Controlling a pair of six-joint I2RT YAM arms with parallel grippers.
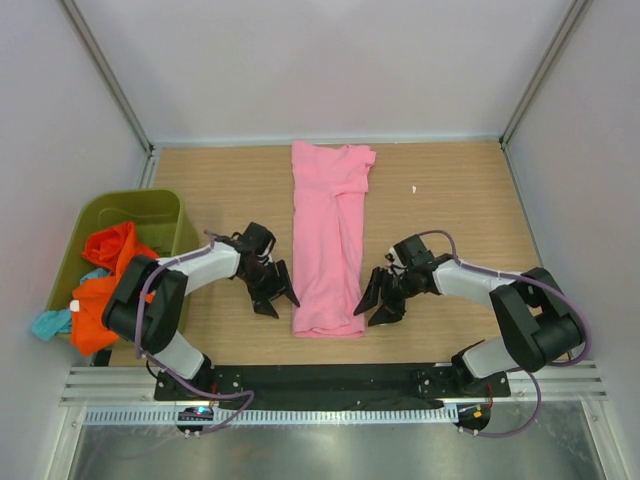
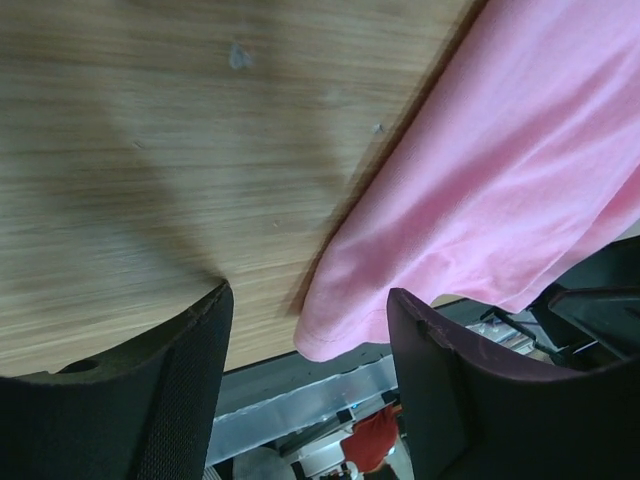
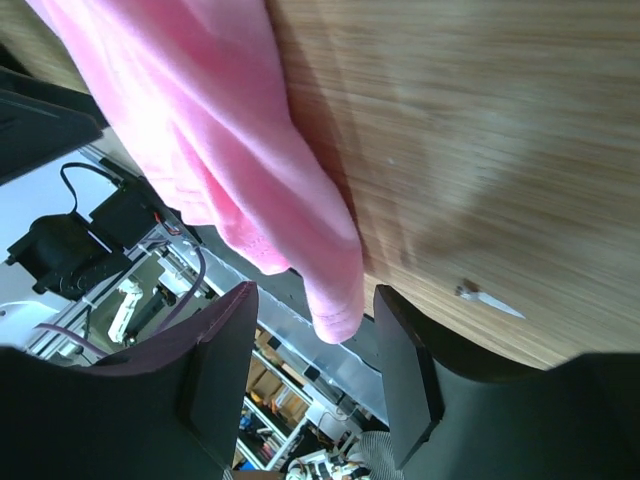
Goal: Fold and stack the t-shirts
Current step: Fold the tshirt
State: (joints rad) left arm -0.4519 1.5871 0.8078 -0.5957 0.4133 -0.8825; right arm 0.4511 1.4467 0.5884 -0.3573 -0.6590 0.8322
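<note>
Two sets of jaws stand spread at the near end of the pink t-shirt (image 1: pixel 330 245), which I see folded long from 12 to 6 at mid-counter (image 1: pixel 450 200). The left jaws frame its 7 o'clock corner and the right jaws its 5 o'clock corner. The orange t-shirt (image 1: pixel 110 250) and teal cloth lie partly in the olive bin (image 1: pixel 160 200) at 9.

left arm (image 1: pixel 200 265): elbow folded near its base, forearm reaching right, low over the table (image 1: pixel 450 200) near its near edge
left gripper (image 1: pixel 280 303) (image 2: pixel 308 295): tipped downward, jaws apart, clamping nothing
right arm (image 1: pixel 470 280): mirrored, forearm reaching left, equally low
right gripper (image 1: pixel 372 312) (image 3: pixel 315 292): tipped downward, jaws apart, clamping nothing
</note>
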